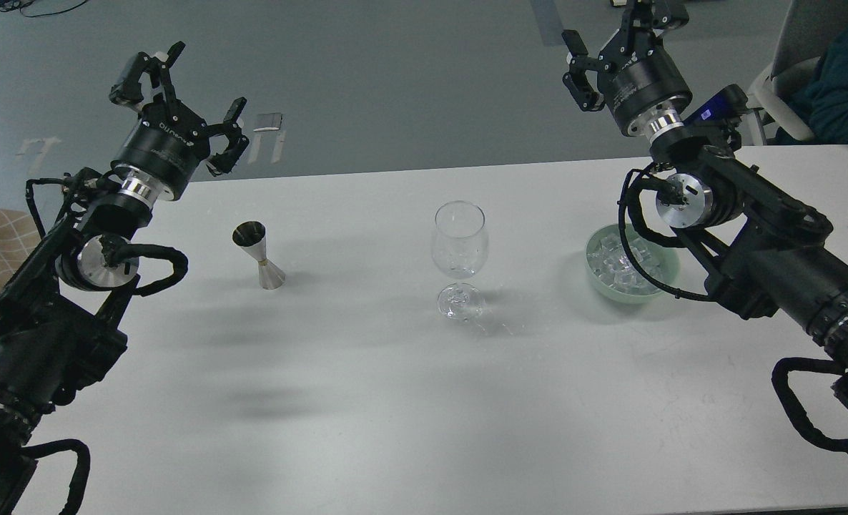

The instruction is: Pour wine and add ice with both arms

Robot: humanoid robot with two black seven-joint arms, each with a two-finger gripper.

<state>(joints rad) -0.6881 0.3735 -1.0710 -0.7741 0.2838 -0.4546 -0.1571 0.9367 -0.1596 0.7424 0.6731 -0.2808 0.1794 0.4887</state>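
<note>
Metal jigger point(259, 255) toward surface point(367, 386) left edge; empty glass point(459, 250) central; ice point(623, 262) in green bowl point(663, 275) toward right edge. Left pincer point(191, 93) and right pincer point(620, 43): raised at far edge, fingers apart, holding nothing.

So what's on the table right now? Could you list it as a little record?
table: white
jigger: metal, upright, towards the left
wine glass: upright, centre, looks empty
bowl: pale green, right side
ice: clear cubes in the bowl
left gripper: open, raised, holding nothing
right gripper: open, raised, holding nothing
</note>
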